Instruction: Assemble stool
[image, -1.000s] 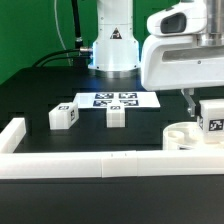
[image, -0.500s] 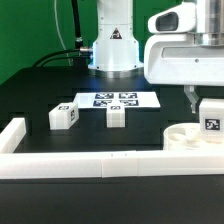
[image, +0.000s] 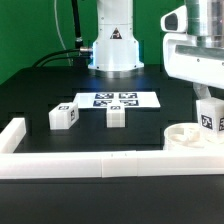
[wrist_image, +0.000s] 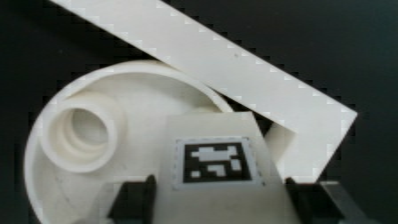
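One pincer (wrist_image: 222, 200), clamped on one tagged held leg (wrist_image: 217, 152), carries it upright over the single round seat disc (image: 186, 135) at the exterior view's right, next to one visible socket hole (wrist_image: 80, 132). Two loose legs stand apart on the black desk (image: 40, 90): the outer leg (image: 63, 115) and the middle leg (image: 115, 114), both just in front of the one marker board (image: 115, 99).

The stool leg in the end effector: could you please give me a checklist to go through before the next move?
1. The held leg is clamped in the end effector: ok.
2. The held leg is over the seat disc: ok.
3. The held leg is lined up with a socket: cannot tell; the one visible socket hole lies beside it.
4. The loose legs stand well apart from the seat disc: ok.
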